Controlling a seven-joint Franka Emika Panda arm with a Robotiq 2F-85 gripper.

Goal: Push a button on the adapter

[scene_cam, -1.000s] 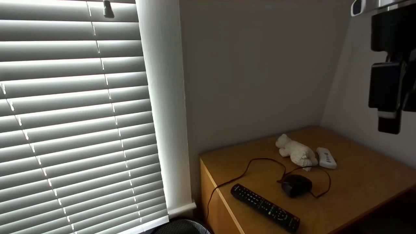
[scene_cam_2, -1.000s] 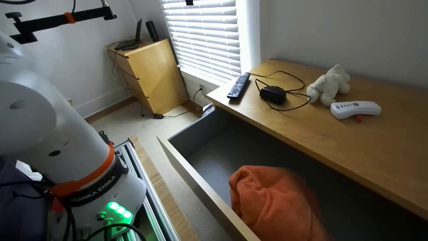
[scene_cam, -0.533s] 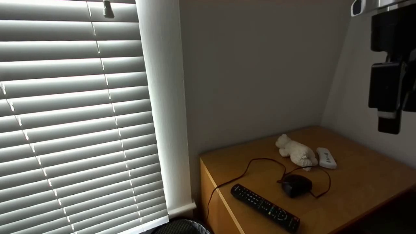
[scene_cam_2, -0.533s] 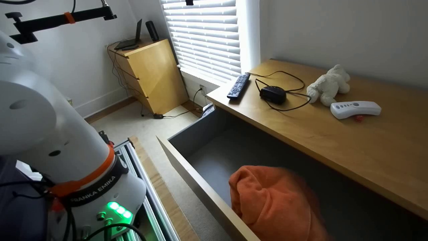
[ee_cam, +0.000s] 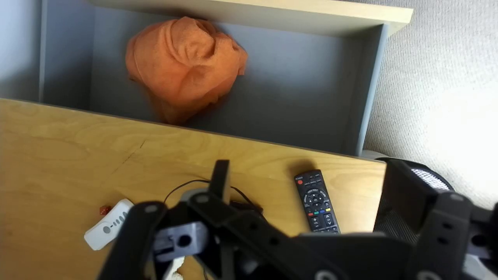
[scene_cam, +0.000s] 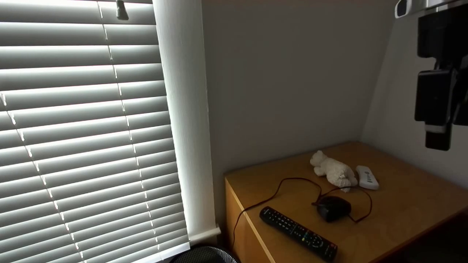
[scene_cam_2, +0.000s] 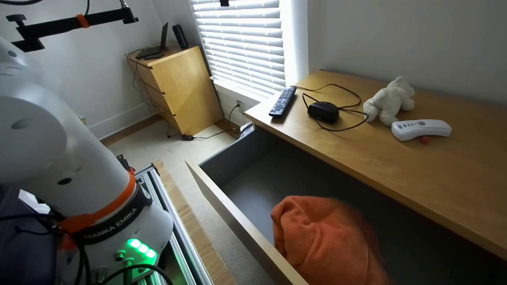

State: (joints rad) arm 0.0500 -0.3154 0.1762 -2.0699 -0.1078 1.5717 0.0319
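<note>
A wide window blind of white horizontal slats (scene_cam: 80,120) shows in both exterior views, bright light glowing along the slat edges. White painted trim (scene_cam: 184,109) borders its side, and a plain grey wall (scene_cam: 285,80), dim, runs on from there. Along this wall stands a broad dresser of honey-coloured wood (scene_cam_2: 416,170), its long grey-lined drawer (scene_cam_2: 233,156) pulled out. Past the blind, in an exterior view, a second chest of drawers in similar wood (scene_cam_2: 186,91) stands beside a smooth white wall (scene_cam_2: 107,67) with a white baseboard (scene_cam_2: 119,122). In the wrist view, fine-textured pale grey carpet (ee_cam: 412,70) whitens to a glaring patch.
</note>
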